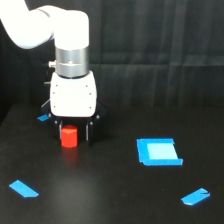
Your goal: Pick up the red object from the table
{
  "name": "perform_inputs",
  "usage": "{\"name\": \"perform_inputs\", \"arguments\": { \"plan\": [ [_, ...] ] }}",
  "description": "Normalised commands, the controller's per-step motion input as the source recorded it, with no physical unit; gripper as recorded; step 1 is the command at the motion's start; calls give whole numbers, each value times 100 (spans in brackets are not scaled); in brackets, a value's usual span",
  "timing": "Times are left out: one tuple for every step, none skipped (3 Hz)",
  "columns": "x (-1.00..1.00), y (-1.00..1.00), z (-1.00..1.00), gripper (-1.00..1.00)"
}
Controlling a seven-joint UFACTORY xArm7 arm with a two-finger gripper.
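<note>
The red object [69, 137] is a small red-orange cylinder standing on the black table [115, 200], towards the exterior view's left. My white arm hangs straight over it. The gripper [73, 135] straddles the cylinder, one dark finger on each side. The left finger [58, 131] stands close against the cylinder. A dark gap separates the right finger [89, 131] from it, so the gripper looks open. A faint red reflection shows on the table just below the cylinder, which seems to rest on the surface.
A blue square [159, 151] lies on the table to the exterior view's right of the gripper. Blue tape strips lie at the front left [23, 188], the front right [195, 197] and just behind the gripper's left side [44, 118].
</note>
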Motion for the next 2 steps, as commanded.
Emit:
{"name": "perform_inputs", "arguments": {
  "plan": [
    [12, -3, -15, -100],
    [3, -1, -17, -100]
  ]
}}
